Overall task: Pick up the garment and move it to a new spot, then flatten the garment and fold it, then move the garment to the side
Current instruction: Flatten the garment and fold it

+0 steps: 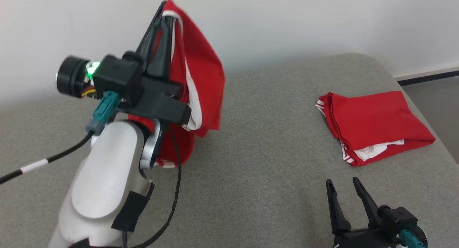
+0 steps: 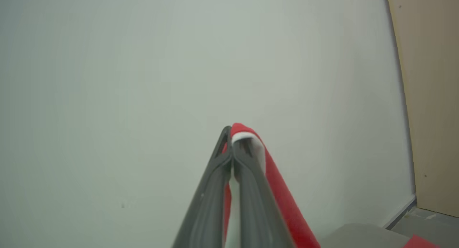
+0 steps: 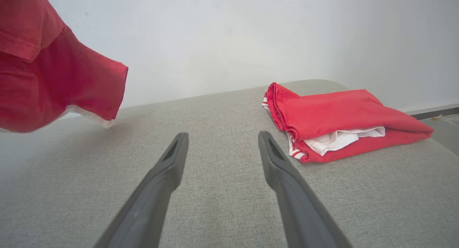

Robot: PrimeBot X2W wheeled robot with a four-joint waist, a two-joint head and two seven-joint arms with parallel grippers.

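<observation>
We're holding R gripper (image 1: 341,180) wide, empty, low over the grey cushion (image 1: 269,151). Our L gripper (image 1: 165,13) is clamping the garment (image 1: 200,72) by its edge, dangling it above cushion's left; thin pinch, so cloth may be slipping out. Beyond, a folded red garment (image 1: 376,122) is lying far right.

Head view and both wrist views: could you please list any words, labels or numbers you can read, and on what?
None: no text can be read on the hanging red garment, the folded red garment, the grey cushion, the left gripper or the right gripper.
</observation>
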